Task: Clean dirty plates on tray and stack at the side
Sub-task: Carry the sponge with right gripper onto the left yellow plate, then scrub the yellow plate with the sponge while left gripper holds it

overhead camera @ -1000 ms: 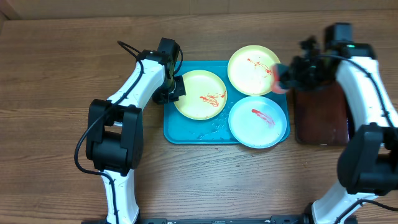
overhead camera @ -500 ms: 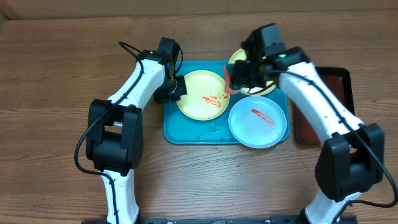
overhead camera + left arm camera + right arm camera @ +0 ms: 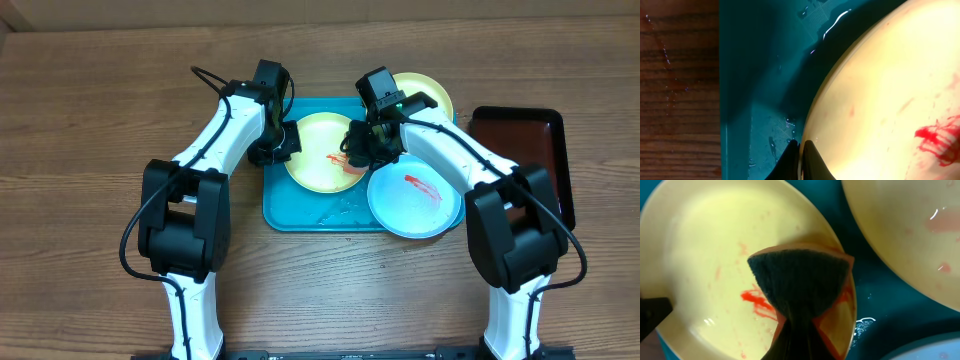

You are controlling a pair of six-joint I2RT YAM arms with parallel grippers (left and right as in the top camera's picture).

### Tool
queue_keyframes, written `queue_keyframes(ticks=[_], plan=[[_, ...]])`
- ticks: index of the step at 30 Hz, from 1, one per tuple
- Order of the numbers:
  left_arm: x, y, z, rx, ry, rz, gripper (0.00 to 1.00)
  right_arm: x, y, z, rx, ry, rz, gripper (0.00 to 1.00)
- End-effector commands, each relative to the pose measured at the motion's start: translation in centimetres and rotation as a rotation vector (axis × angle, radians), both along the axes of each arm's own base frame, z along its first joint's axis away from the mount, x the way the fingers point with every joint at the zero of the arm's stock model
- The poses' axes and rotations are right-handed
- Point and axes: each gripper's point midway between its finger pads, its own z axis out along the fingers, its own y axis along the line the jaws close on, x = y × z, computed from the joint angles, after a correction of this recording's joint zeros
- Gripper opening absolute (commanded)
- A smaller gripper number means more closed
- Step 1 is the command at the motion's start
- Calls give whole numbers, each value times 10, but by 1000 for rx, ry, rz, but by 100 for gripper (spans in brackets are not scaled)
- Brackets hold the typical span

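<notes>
One yellow plate (image 3: 312, 142) lies rim-pinched in the left gripper (image 3: 801, 151), under the sponge (image 3: 800, 277) clamped by the right gripper (image 3: 795, 327).

Robot lab bench (seemingly): twin arms (image 3: 222, 132) at wood-grain table (image 3: 90, 120).

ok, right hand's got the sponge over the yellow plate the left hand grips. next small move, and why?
Probably press the sponge down onto the red smear and wipe across it. The right hand holds it over the yellow plate, the sauce is unwiped, and the left hand pinches the rim, steadying it.
</notes>
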Motion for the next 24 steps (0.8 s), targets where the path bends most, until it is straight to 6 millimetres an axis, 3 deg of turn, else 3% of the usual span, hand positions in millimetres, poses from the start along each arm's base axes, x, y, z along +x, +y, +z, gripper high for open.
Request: queue_keyframes(ticks=[1, 7, 17, 21, 24], plan=[[4, 0, -3, -6, 0, -3, 4, 1, -5, -15, -30, 29, -55, 4], [4, 0, -3, -7, 0, -3, 4, -7, 5, -32, 14, 98, -56, 4], [4, -1, -2, -14, 2, -4, 4, -16, 59, -22, 126, 54, 54, 4], [3, -1, -3, -13, 5, -4, 4, -8, 63, -19, 139, 14, 53, 4], [2, -1, -3, -12, 9, -4, 4, 8, 50, -19, 107, -31, 17, 4]])
